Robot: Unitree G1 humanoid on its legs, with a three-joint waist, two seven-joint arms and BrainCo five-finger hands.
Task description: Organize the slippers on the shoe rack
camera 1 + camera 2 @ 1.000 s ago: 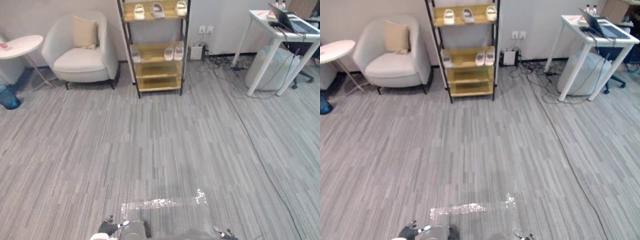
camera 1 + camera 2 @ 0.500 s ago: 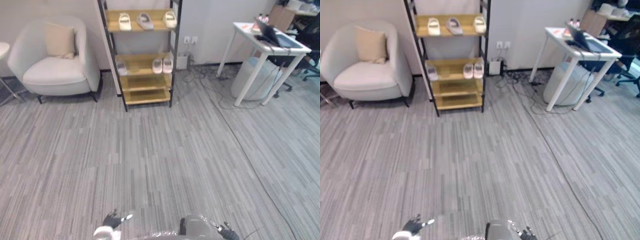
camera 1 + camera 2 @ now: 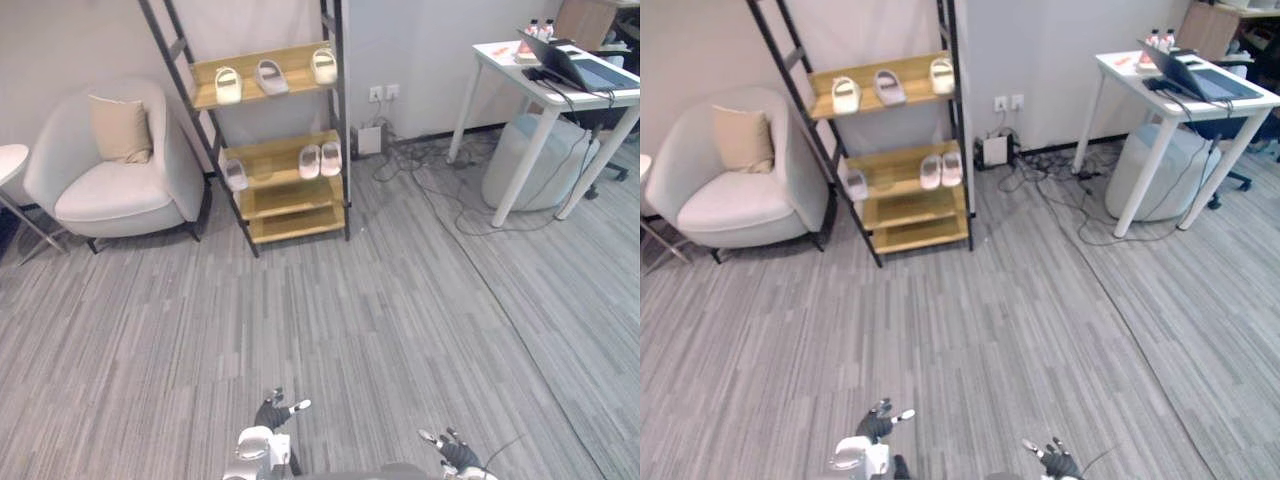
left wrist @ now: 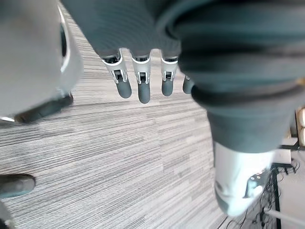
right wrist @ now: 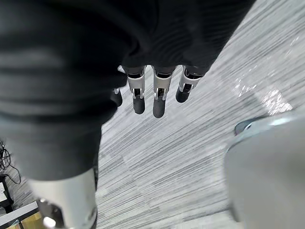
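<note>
The shoe rack (image 3: 285, 196), black-framed with wooden shelves, stands against the far wall. Its top shelf carries a white slipper (image 3: 228, 85), a grey slipper (image 3: 270, 76) and another white slipper (image 3: 324, 65). On the middle shelf a white pair (image 3: 320, 159) sits at the right and a single pale slipper (image 3: 235, 174) at the left end. My left hand (image 3: 272, 412) and right hand (image 3: 452, 453) hang low over the carpet, far from the rack. Both are open with straight fingers (image 4: 139, 88) (image 5: 158, 98) and hold nothing.
A pale armchair (image 3: 110, 185) with a cushion stands left of the rack, beside a round side table (image 3: 8, 160). At the right are a white desk (image 3: 560, 80) with a laptop, a grey pouf (image 3: 535, 160) and cables (image 3: 440, 190) on the floor. Grey carpet lies between me and the rack.
The camera has shifted, so the rack and furniture sit differently in the picture. Both hands now show higher above the bottom edge. The slippers have not moved on the shelves.
</note>
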